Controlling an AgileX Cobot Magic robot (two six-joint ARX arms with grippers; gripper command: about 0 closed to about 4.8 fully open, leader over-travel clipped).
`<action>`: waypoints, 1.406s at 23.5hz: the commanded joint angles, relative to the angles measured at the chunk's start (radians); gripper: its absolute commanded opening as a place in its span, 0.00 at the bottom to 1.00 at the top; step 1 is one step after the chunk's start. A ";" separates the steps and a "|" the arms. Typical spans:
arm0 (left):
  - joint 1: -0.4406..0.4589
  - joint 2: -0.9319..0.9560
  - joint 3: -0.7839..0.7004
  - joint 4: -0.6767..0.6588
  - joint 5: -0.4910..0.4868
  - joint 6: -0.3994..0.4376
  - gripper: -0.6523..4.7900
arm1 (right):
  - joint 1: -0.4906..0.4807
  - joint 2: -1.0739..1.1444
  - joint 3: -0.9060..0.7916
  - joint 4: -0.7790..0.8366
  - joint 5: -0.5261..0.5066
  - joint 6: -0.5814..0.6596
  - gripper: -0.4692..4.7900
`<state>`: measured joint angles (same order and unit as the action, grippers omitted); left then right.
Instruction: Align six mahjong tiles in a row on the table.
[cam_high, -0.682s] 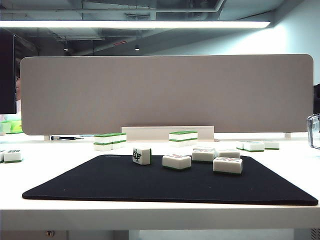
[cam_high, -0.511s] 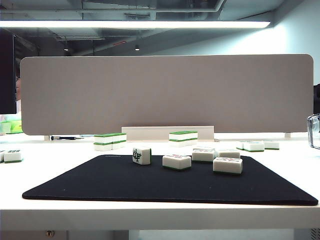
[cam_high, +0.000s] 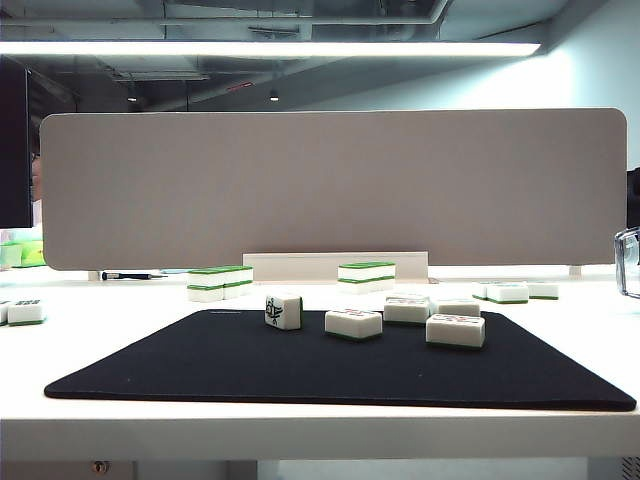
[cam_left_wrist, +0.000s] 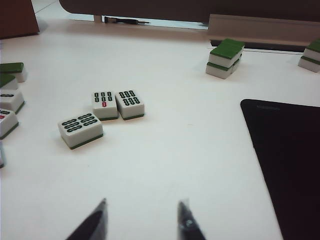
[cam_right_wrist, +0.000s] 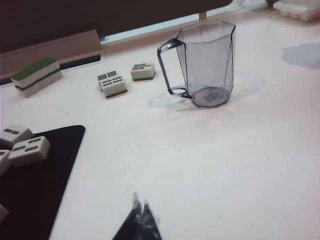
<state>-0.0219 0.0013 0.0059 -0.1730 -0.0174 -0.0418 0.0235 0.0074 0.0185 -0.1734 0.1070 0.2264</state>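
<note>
Scattered mahjong tiles (cam_high: 353, 322) lie on the mat (cam_high: 340, 362) between both arms; left tool (cam_left_wrist: 141, 218) open, right tool (cam_right_wrist: 140, 216) closed, neither nearer.

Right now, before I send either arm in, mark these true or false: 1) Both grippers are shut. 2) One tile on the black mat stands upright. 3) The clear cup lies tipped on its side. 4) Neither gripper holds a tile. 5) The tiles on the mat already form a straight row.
1) False: the left gripper stands open over bare table; the right gripper is shut.
2) True: the upright tile stands on the black mat, face forward.
3) False: the clear cup stands upright.
4) True: both are empty.
5) False: the flat tiles lie scattered, staggered in depth.
</note>
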 joint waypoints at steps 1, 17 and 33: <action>0.000 0.001 0.000 -0.014 0.007 0.000 0.44 | 0.000 -0.007 0.061 0.014 -0.004 -0.002 0.09; 0.000 0.000 0.000 -0.014 0.007 0.000 0.44 | 0.000 -0.007 0.623 -0.508 -0.112 -0.003 0.09; 0.000 0.000 0.000 -0.013 0.003 -0.044 0.44 | 0.000 -0.006 1.002 -1.052 -0.565 -0.020 0.09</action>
<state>-0.0219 0.0013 0.0059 -0.1734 -0.0177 -0.0837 0.0238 0.0124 1.0107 -1.1927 -0.4110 0.2085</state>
